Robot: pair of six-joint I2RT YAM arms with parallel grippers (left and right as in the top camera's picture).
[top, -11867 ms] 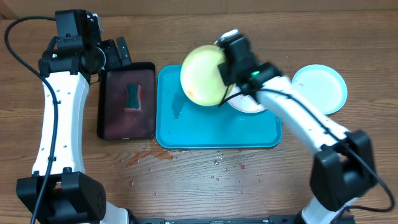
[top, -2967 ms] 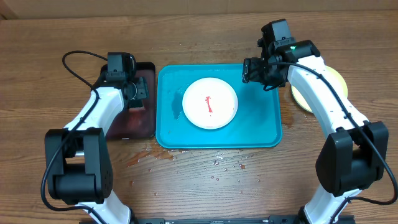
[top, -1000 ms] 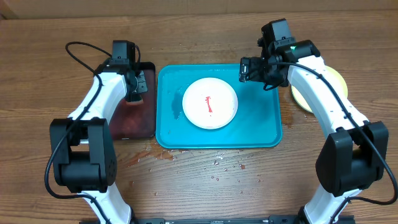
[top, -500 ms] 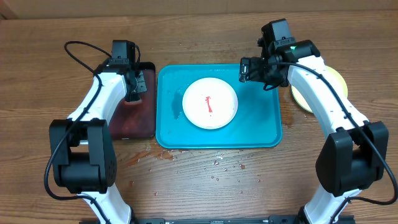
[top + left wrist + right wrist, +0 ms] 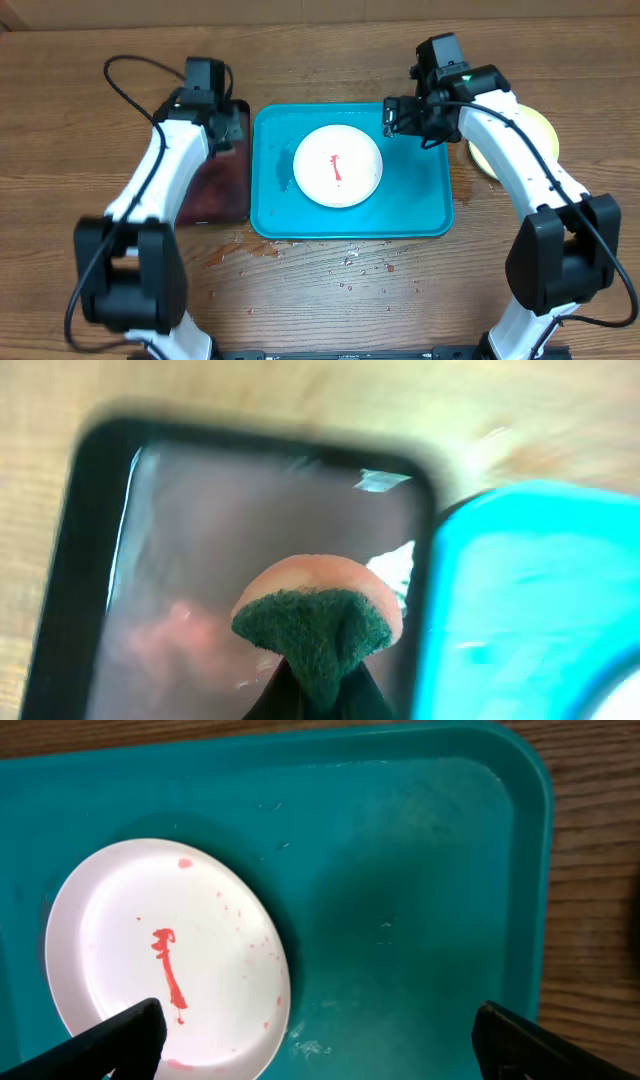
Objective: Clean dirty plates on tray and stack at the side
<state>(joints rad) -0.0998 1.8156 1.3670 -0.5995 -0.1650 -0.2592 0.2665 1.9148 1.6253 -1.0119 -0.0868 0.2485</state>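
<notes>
A white plate with a red sauce smear lies in the middle of the turquoise tray. My left gripper hangs over the black tray, shut on a green-faced sponge; its fingers pinch the sponge from above. My right gripper is open above the turquoise tray's far right part. In the right wrist view the white plate lies at lower left, beside one wide-spread fingertip, with nothing held. A pale green plate rests on the table right of the tray, partly behind my right arm.
The black tray holds reddish water and sits just left of the turquoise tray. Red and wet splashes mark the wood in front of both trays. Cables loop behind my left arm.
My left arm has lifted the sponge and shifted slightly towards the turquoise tray, blurring in motion. My right gripper has edged a little right and opened.
</notes>
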